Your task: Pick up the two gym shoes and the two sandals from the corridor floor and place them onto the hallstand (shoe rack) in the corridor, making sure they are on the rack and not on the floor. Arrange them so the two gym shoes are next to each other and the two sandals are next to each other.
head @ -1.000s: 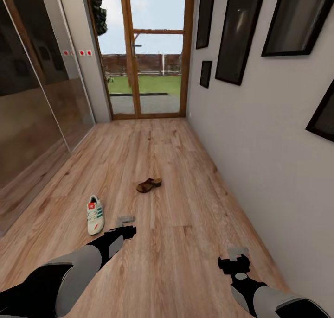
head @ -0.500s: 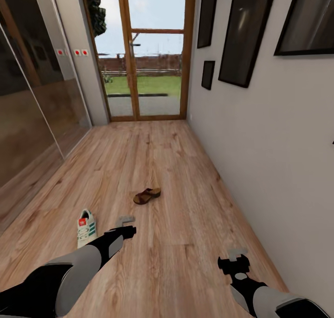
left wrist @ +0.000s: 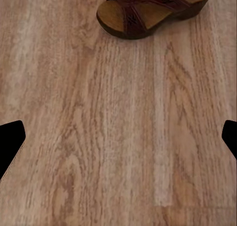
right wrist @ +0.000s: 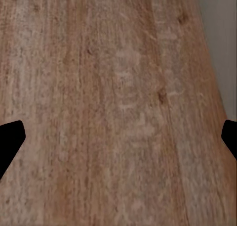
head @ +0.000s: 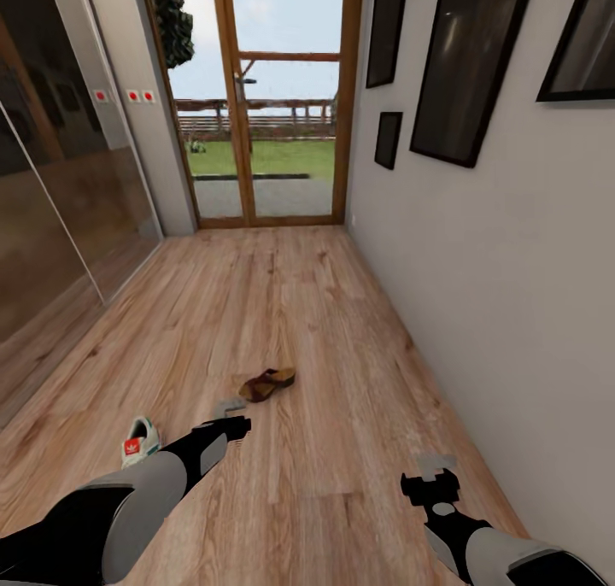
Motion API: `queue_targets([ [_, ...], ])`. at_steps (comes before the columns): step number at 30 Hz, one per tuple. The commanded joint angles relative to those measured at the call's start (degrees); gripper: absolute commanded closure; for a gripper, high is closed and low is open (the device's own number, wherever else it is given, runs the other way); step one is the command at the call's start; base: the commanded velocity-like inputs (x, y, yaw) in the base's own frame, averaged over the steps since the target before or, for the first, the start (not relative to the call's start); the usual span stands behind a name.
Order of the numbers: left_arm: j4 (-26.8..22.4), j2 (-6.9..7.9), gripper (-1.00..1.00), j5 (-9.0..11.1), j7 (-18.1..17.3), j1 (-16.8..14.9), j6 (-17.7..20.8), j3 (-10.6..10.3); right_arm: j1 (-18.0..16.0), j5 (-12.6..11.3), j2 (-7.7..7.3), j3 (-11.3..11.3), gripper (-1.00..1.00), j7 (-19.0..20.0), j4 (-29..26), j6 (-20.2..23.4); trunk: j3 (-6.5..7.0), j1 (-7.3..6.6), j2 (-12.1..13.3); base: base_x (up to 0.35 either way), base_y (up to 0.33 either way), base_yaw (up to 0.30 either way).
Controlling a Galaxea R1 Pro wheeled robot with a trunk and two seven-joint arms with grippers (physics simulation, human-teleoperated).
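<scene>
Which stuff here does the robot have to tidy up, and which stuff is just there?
For the job:
brown sandal lying on the wood floor
white gym shoe, partly behind the left arm

Just there:
black picture frames on the wall
glass door

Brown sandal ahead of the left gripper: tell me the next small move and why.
Probably ease the left gripper forward and down toward the sandal. It lies flat on the corridor floor just beyond the open, empty fingers, and the left wrist view shows bare planks between them. The gym shoe sits further to the left, partly behind the arm.
</scene>
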Motion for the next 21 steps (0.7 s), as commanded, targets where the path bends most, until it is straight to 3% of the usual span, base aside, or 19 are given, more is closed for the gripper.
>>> queue_targets([
  [1,-0.10,-0.02,-1.00,0.49,0.13,0.00,0.24,0.23,-0.08,-0.35,0.03,0.47,-1.00,-0.08,0.23,-0.37,-0.05,0.02,-0.02,0.350,0.000,0.000],
  [21,-0.10,0.00,-1.00,0.49,0.12,0.00,0.24,0.23,-0.09,-0.35,0.03,0.47,-1.00,-0.08,0.22,-0.37,-0.05,0.02,-0.02,0.350,0.000,0.000],
])
